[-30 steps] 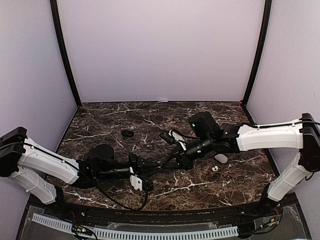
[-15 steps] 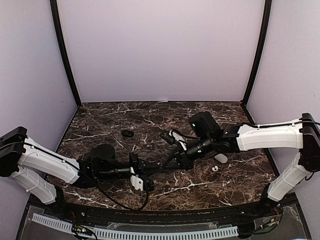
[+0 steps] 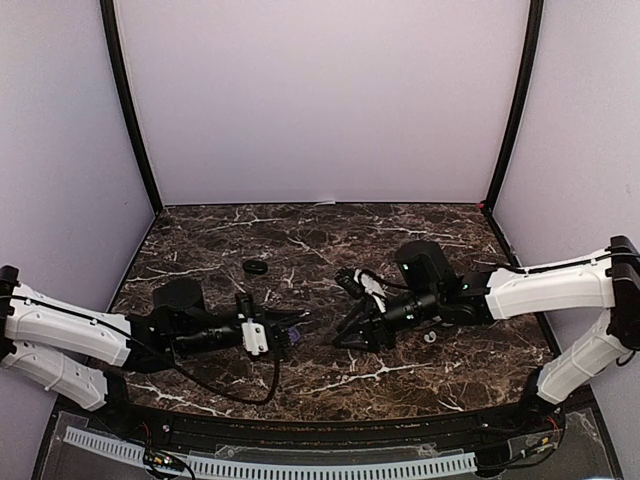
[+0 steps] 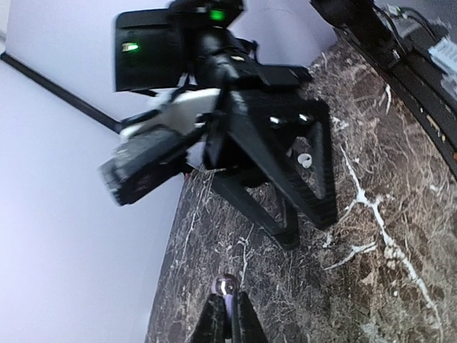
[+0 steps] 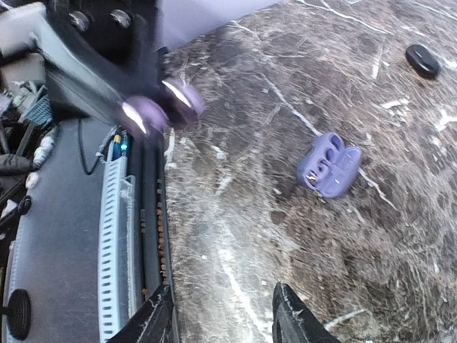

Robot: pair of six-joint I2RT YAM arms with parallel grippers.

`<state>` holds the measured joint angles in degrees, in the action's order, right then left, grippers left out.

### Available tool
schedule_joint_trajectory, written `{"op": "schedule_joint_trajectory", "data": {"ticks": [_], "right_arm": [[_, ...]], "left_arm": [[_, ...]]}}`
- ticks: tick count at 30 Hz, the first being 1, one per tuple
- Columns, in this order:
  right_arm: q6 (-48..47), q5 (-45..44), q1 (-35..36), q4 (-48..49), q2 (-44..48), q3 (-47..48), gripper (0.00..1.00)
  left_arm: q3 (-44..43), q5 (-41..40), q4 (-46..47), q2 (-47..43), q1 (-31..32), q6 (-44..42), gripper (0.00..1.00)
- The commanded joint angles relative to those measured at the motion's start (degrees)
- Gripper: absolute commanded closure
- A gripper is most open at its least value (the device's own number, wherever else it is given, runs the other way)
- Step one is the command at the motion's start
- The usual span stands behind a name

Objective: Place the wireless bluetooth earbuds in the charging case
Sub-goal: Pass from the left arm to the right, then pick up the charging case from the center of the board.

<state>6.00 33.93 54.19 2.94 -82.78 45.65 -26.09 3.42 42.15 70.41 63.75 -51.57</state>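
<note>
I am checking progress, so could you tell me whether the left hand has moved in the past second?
Yes. The left hand has drawn back leftward, ending closer to the fixed black oval object and apart from the right hand.

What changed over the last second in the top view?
The left gripper pulled back left, jaws shut on a small purple piece. The right gripper backed off right, open. They were nearly touching mid-table; now a purple case lies open on the table between them. The black oval object and white earbud have not moved.
</note>
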Motion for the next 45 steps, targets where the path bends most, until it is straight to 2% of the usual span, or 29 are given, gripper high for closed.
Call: {"op": "schedule_joint_trajectory", "data": {"ticks": [1,3,7,12,17,18,19,25,30,37,45], "right_arm": [[4.51,-8.14,0.8,15.15,-1.21,-5.6,0.51],[6.53,-14.14,3.01,20.81,-3.5,-7.71,0.5],[10.5,-22.87,8.05,24.6,-12.64,-5.18,0.49],[20.15,-28.83,11.24,28.13,-21.49,-0.82,0.49],[29.97,-31.78,10.93,27.68,-24.67,1.99,0.49],[31.31,-32.29,10.73,26.65,-25.1,2.93,0.51],[32.26,-33.32,9.94,24.16,-26.79,5.77,0.61],[28.68,-31.12,9.06,18.22,-30.09,12.15,0.67],[30.12,-33.63,8.63,14.73,-30.26,13.67,0.74],[29.55,-36.02,8.59,12.78,-29.53,13.79,0.75],[27.61,-34.74,8.63,9.93,-32.64,17.94,0.75]], "left_arm": [[-1.08,-1.54,-10.65,-6.76,-6.3,21.48,1.0],[-2.34,2.98,-16.75,-9.43,-10.73,28.87,1.0],[-3.2,3.91,-22.01,-13.14,-14.81,38.12,1.0],[-5.51,2.28,-28.45,-15.09,-18.19,42.89,1.0],[-5.13,2.17,-29.5,-16.76,-20.53,44.71,1.0],[-5.01,2.27,-29.5,-16.83,-20.74,45.08,1.0],[-4.68,2.42,-29.28,-16.8,-20.94,45.33,1.0],[-4.53,3.45,-29.2,-17.12,-20.99,45.18,1.0],[-4.5,3.11,-29.4,-17.23,-21.03,45.03,1.0],[-4.2,2.35,-29.41,-17.35,-21.03,44.89,1.0],[-4.1,2.13,-29.58,-17.27,-21.03,44.83,1.0]]}}
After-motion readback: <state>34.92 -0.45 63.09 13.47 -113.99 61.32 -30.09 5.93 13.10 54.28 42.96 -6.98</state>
